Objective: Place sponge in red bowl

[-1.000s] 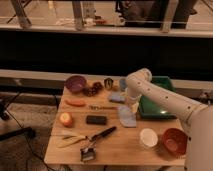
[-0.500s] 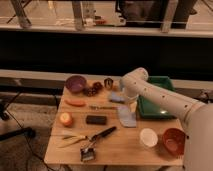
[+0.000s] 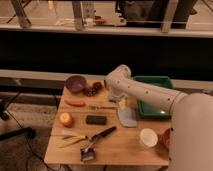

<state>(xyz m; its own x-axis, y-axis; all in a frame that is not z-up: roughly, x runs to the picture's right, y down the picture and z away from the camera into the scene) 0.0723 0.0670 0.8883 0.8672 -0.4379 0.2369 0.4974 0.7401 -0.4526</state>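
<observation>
The gripper [image 3: 121,103] was low at the sponge [image 3: 115,98]; open or shut, I could not tell. Next came grabbing it for the red bowl [image 3: 164,138].

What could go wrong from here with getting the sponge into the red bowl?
1. The hand is low over the sponge, close to the grey-blue flat piece; it might snag that instead.
2. The red bowl sits half hidden behind the robot's body beside the white bowl; the drop could miss.
</observation>
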